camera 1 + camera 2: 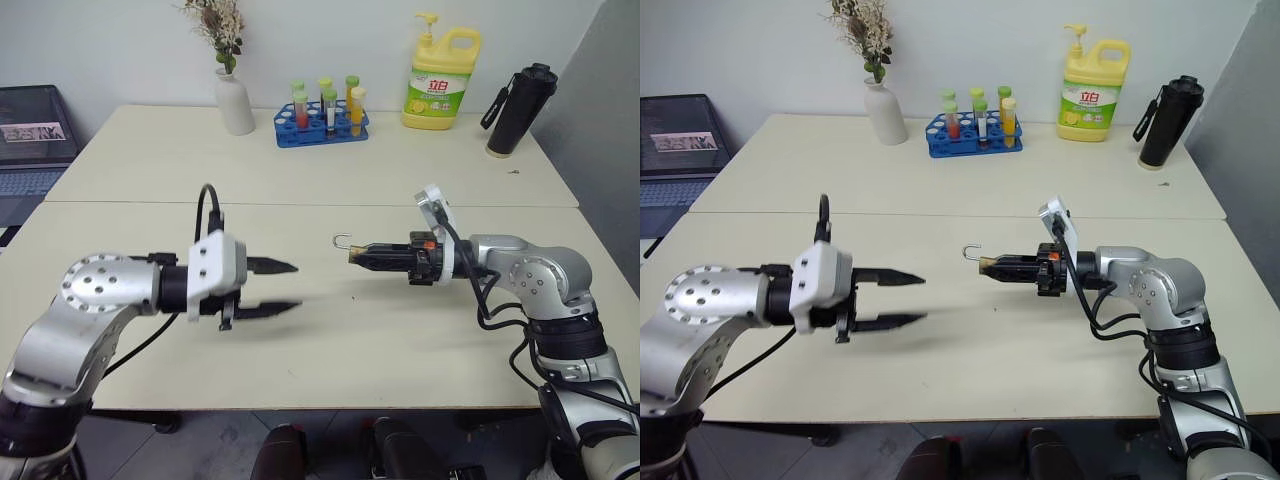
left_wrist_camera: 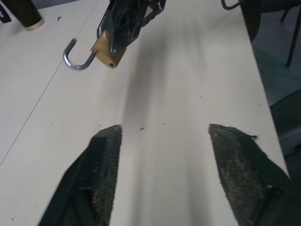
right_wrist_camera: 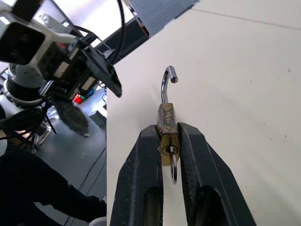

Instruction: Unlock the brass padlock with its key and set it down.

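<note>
My right gripper [image 1: 354, 256] is shut on the brass padlock [image 3: 167, 123] and holds it level, in the air over the middle of the table [image 1: 330, 340]. The padlock's silver shackle [image 1: 342, 240] hangs open like a hook, one end free, pointing toward my left gripper. In the right wrist view its key [image 3: 173, 169] shows as a thin silvery piece at the keyhole, between the fingers [image 3: 141, 179]. My left gripper [image 1: 296, 286] stands open and empty, a short way from the padlock [image 2: 107, 49] and facing it.
At the back of the table stand a white vase [image 1: 235, 100], a blue rack of test tubes [image 1: 323, 125], a yellow detergent bottle [image 1: 440, 80] and a black bottle [image 1: 520, 110]. A laptop [image 1: 35, 150] sits off the far left edge.
</note>
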Controlling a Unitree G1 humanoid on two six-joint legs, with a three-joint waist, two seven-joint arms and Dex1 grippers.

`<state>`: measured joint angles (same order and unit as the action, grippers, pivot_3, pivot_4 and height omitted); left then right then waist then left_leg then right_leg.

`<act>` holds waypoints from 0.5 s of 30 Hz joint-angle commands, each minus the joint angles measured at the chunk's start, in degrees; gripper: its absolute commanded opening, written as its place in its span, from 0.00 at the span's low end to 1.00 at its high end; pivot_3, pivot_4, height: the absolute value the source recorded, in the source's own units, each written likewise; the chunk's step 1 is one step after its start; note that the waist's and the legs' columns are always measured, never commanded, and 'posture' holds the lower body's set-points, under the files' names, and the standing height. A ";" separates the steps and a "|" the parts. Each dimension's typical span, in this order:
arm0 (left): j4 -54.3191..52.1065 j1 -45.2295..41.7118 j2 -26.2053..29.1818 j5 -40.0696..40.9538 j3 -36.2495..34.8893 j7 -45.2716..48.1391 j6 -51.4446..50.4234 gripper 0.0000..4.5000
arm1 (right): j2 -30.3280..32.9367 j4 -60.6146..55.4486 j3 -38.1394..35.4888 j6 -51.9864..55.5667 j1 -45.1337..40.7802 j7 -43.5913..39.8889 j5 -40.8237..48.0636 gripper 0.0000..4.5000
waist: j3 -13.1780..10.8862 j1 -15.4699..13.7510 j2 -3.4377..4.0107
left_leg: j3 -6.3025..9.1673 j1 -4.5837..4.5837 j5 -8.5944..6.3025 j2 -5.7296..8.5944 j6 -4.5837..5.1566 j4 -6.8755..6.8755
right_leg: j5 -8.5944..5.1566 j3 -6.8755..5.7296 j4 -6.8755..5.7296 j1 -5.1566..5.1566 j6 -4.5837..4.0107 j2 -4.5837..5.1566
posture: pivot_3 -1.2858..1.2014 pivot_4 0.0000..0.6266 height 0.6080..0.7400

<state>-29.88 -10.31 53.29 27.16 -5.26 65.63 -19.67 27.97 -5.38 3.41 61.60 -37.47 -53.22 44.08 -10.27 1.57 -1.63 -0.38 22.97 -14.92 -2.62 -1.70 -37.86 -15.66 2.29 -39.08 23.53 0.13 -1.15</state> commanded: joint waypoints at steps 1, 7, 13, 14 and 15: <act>-3.31 3.96 -0.23 -2.70 -2.20 -0.81 5.44 0.92 | 0.98 -4.22 0.08 3.43 2.01 1.80 1.54 0.03 | 0.00 0.06 0.00 | -0.03 0.00 0.00 0.00 0.00 0.00 | 0.00 0.02 0.01 0.00 0.00 0.00 | 0.52 0.24 1.00; -2.57 6.99 -1.29 -5.51 -2.48 -3.25 8.90 1.00 | -2.40 -6.18 1.68 7.98 5.29 8.22 0.58 0.03 | 0.02 0.13 -0.03 | -0.01 -0.03 0.00 -0.05 0.00 0.02 | -0.09 0.02 0.00 0.01 0.16 -0.02 | 0.52 0.24 1.00; -2.15 7.45 -1.60 -6.29 -1.97 -4.08 10.42 1.00 | -8.80 -4.30 1.37 10.11 7.68 17.18 -1.37 0.03 | 0.02 0.22 -0.02 | -0.05 -0.03 0.00 -0.05 0.00 0.01 | -0.09 0.06 -0.01 0.01 0.16 -0.03 | 0.52 0.24 1.00; -2.43 7.65 -1.58 -6.23 -1.87 -4.18 10.48 1.00 | -10.43 -3.42 0.98 10.11 7.95 19.04 -1.83 0.03 | 0.02 0.24 -0.03 | -0.05 -0.03 0.00 -0.05 0.00 0.01 | -0.09 0.06 0.00 0.01 0.17 -0.03 | 0.52 0.24 1.00; -2.69 7.95 -1.51 -5.98 -1.83 -4.09 10.41 1.00 | -11.51 -2.85 0.68 10.11 8.06 20.24 -2.16 0.03 | 0.02 0.26 -0.02 | -0.05 -0.03 0.00 -0.05 0.00 0.01 | -0.09 0.06 0.00 0.01 0.17 -0.03 | 0.52 0.24 1.00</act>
<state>-31.28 -2.64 51.90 21.10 -6.16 61.88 -10.31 17.34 -8.28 5.58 71.80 -29.71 -35.00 41.96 -10.25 1.83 -1.65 -0.43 22.94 -14.92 -2.67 -1.70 -37.84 -15.75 2.34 -39.08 23.54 0.30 -1.19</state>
